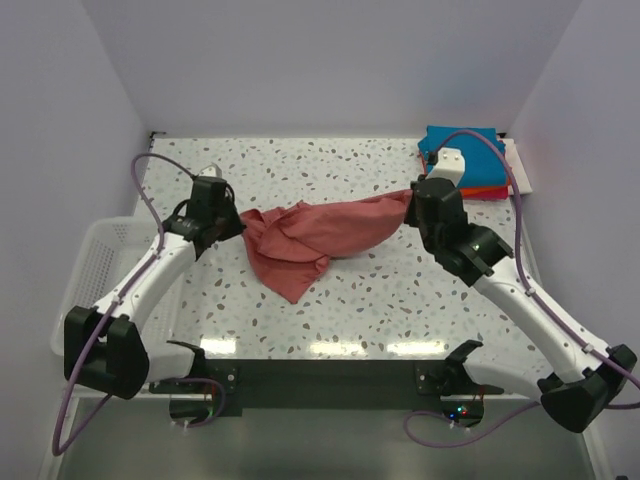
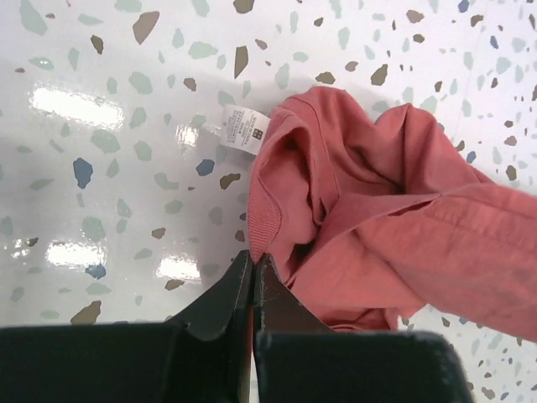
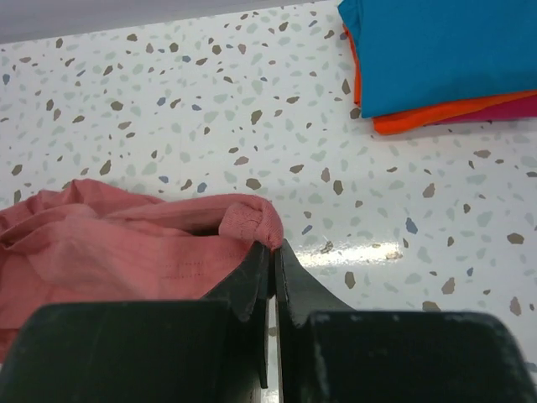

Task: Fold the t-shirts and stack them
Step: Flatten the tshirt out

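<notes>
A dusty-red t-shirt [image 1: 320, 232] lies bunched across the middle of the table, stretched between both arms. My left gripper [image 1: 236, 222] is shut on its ribbed collar edge [image 2: 267, 220] at the shirt's left end; a white label [image 2: 243, 128] shows beside it. At the right end my right gripper [image 1: 412, 198] is shut on a rolled hem [image 3: 250, 223] of the same shirt [image 3: 109, 252]. A folded stack sits at the back right: a teal-blue t-shirt [image 1: 462, 146] on top, an orange one [image 3: 436, 113] under it, and a magenta edge [image 3: 503, 109] below.
A white mesh basket [image 1: 92, 270] stands at the table's left edge beside the left arm. Walls close the table on three sides. A black bar [image 1: 330, 385] with the arm bases runs along the near edge.
</notes>
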### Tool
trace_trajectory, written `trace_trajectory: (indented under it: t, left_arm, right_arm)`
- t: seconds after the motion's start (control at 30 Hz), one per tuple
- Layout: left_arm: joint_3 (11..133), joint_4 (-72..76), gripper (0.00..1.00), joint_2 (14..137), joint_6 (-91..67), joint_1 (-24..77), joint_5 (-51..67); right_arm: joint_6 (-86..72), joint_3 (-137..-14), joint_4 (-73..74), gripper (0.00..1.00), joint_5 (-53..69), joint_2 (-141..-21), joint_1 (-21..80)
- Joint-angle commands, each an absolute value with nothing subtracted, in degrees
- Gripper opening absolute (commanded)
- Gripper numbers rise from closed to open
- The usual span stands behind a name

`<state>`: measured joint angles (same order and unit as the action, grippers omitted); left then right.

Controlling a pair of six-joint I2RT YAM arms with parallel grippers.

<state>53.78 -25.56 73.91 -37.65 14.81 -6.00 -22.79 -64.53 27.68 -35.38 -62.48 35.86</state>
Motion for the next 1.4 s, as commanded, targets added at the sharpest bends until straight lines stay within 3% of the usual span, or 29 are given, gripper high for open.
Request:
trace_trajectory:
  t: [0.0,0.33,0.5,0.6,0.67,0.83,0.87,0.93,0.97,1.0,1.1,1.13,1.17,1.2,1.27,1.37]
  left_arm:
    - [58.61,-30.13,0.0,70.76,-35.6,14.85,-7.73]
    - [72.5,-37.79,0.0,61.09,-32.44,14.5,-17.75]
    - [77.95,-39.64,0.0,59.59,-30.5,14.5,-18.37]
    - [79.01,-39.38,0.0,61.08,-29.88,14.5,-17.14]
    - [79.63,-39.03,0.0,63.36,-29.8,14.41,-14.96]
    - [79.72,-33.67,0.0,74.14,-30.15,12.31,-9.08]
    - [79.89,-32.62,0.0,76.62,-30.49,10.83,-7.57]
    - [83.3,-30.59,0.0,85.63,-31.2,9.15,-1.71]
    - [87.15,-29.45,0.0,88.65,-31.2,8.27,-1.32]
    - [89.28,-29.01,0.03,91.64,-30.94,8.0,-1.14]
    - [98.86,-33.21,0.32,103.85,-31.02,6.68,2.46]
    - [99.66,-33.66,0.42,104.32,-31.2,6.59,2.98]
    - [97.67,-32.27,0.61,103.72,-31.55,6.59,2.81]
    - [95.3,-30.95,0.66,100.93,-31.99,6.59,1.59]
    - [87.68,-29.01,0.72,97.49,-34.26,6.59,0.18]
    - [77.55,-30.66,0.71,91.07,-37.69,6.59,-5.52]
  right_arm:
    - [-20.39,-68.1,33.22,0.0,-38.58,-62.41,35.33]
    - [-14.33,-77.86,34.81,0.0,-47.19,-57.13,33.75]
    - [-10.02,-82.87,32.61,0.0,-50.54,-60.37,30.16]
    - [-10.71,-84.98,30.76,0.0,-44.67,-65.1,22.96]
    - [-13.52,-86.22,30.76,0.0,-34.49,-68.63,15.52]
    - [-19.15,-89.73,26.55,0.0,-17.77,-85.38,5.11]
    - [-19.51,-90.95,26.46,0.03,-14.45,-88.91,3.27]
    - [-20.56,-97.71,29.85,0.21,-11.35,-98.29,1.85]
    - [-20.57,-102.95,31.8,0.31,-9.95,-100.79,1.93]
    - [-20.57,-104.66,33.21,0.5,-8.8,-102.55,1.93]
    - [-21.27,-105.83,36.29,0.84,-6.5,-104.15,2.11]
    - [-21.62,-104.43,36.21,0.87,-7.03,-101.89,2.63]
    - [-21.97,-99.63,36.12,0.88,-7.47,-99.78,2.9]
    - [-23.36,-96.27,35.17,0.88,-7.82,-97.67,3.25]
    - [-25.56,-82.71,32.45,0.88,-6.34,-89.09,3.43]
    - [-29.52,-64.42,26.12,0.87,-2.46,-76.96,5.0]
